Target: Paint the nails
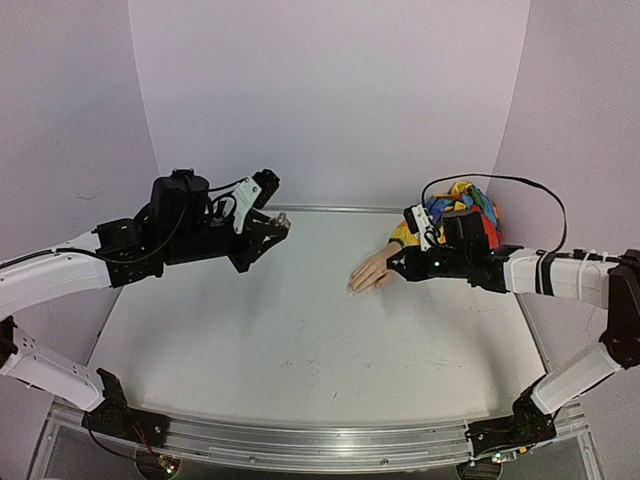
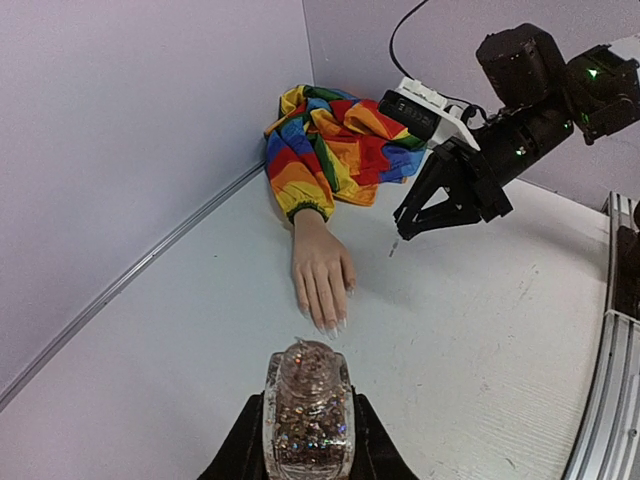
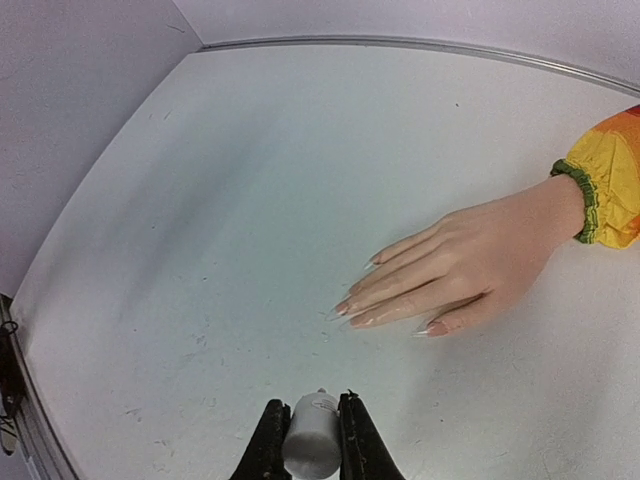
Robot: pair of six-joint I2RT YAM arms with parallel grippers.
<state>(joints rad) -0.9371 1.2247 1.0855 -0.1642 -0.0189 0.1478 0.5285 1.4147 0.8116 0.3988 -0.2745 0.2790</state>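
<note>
Right wrist view: nails long, pointed (pale pink).

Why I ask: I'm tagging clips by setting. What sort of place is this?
Probably a robot lab test cell, not a salon: a white table, plain lilac wall panels enclosing it, and a mannequin hand.

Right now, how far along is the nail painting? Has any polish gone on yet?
Done: the glitter polish bottle is open, its white cap off. In hand: the left gripper clamps the bottle and the right gripper clamps the cap, near the mannequin hand. Left: the nails look bare, with no glitter showing, so the painting itself seems not yet started.
</note>
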